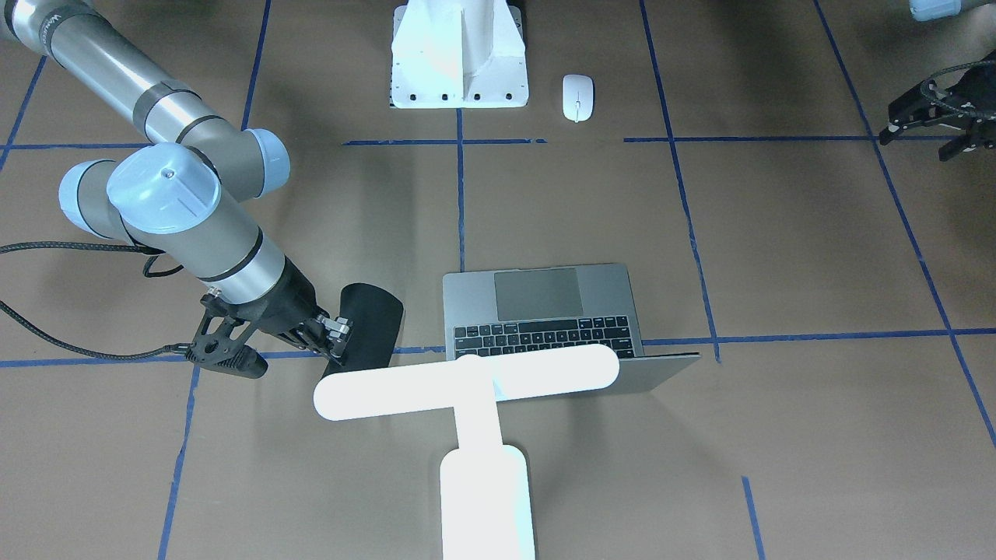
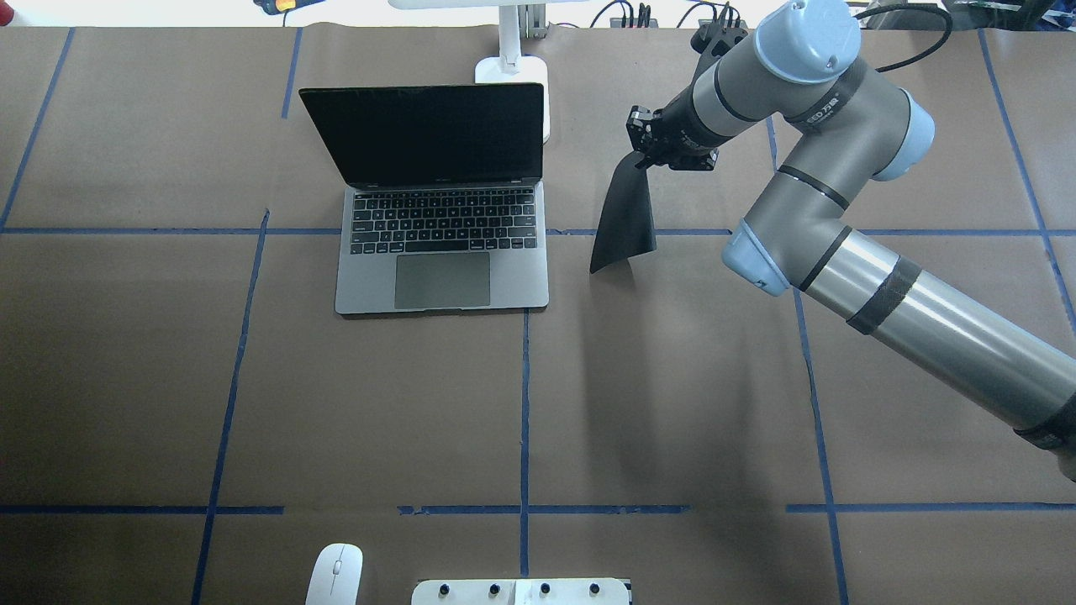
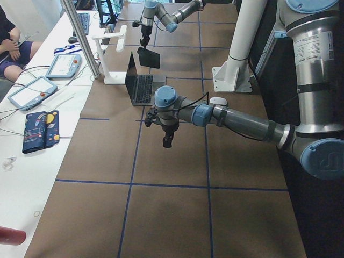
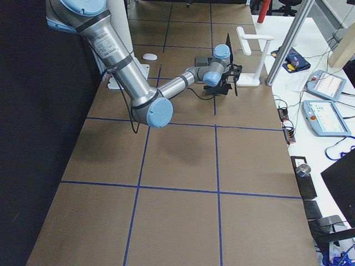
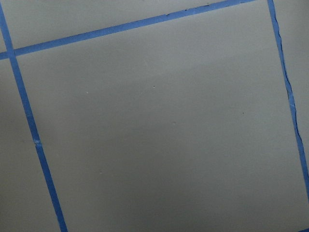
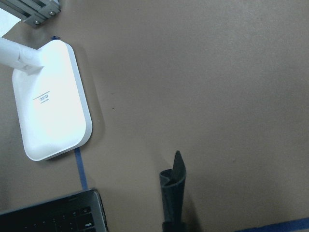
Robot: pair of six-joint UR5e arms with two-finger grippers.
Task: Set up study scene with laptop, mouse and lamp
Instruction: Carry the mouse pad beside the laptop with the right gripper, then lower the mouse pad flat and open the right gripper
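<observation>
The grey laptop (image 2: 441,252) stands open at the table's far side, screen dark. The glowing white lamp (image 1: 467,381) stands behind it; its base shows in the right wrist view (image 6: 50,111). The white mouse (image 2: 334,574) lies near the robot's base, left of centre. My right gripper (image 2: 643,149) is shut on the top edge of a black soft pad (image 2: 626,210), which hangs above the table right of the laptop. My left gripper (image 1: 914,144) hovers open and empty over bare table, far from these things.
The white bolted pedestal (image 1: 459,62) stands at the robot's side, next to the mouse. Blue tape lines (image 5: 29,121) cross the brown table cover. Side tables with tablets and cables (image 4: 321,111) run beyond the far edge.
</observation>
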